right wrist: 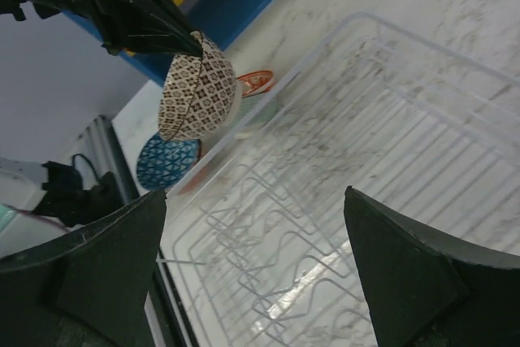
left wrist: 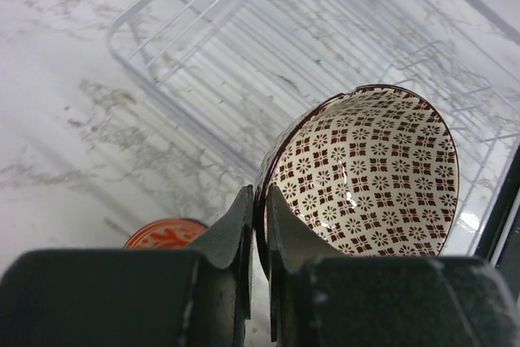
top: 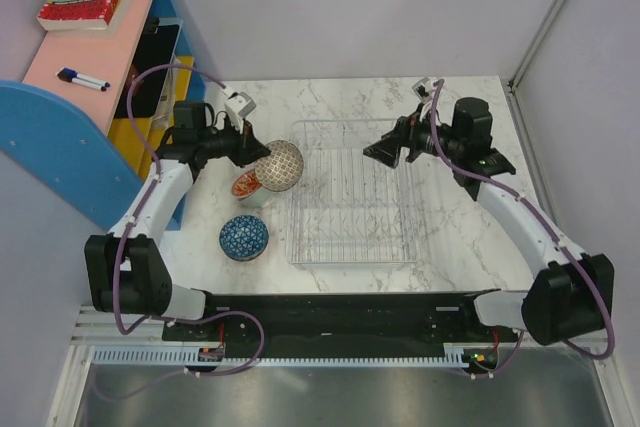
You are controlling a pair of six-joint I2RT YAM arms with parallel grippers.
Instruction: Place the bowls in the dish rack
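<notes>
**Patterned bowl held at the rack's left edge, not yet set inside**

The left gripper (left wrist: 256,201) is clamped on the rim of the brown-patterned bowl (left wrist: 366,176), one finger inside the wall and one outside. The bowl hangs in the air, tipped on its side, at the left edge of the dish rack (top: 352,260) and above the orange bowl (top: 244,187); the blue bowl (top: 243,237) sits on the table (top: 460,237) near the rack's left side; the rack has no bowl in it. The right gripper (right wrist: 256,194) is spread wide with nothing between its fingers, over the far right part of the rack.

In my judgement the step in hand is to bring the bowl to the open right gripper and hand it over. To do it well, the arm should pass clear of the top wire, move inward, and hold the bowl up steady for the right gripper; it should let go only when the right gripper has closed on the bowl. The pinch is thin on a smooth wall, so a quick swing may make the bowl slip.

The bowl looks like glazed ceramic, glossy, round and deep, with small dark flower squares on cream; the rack is thin shiny wire in a rectangular grid; the table is smooth, with a white marble pattern.
</notes>
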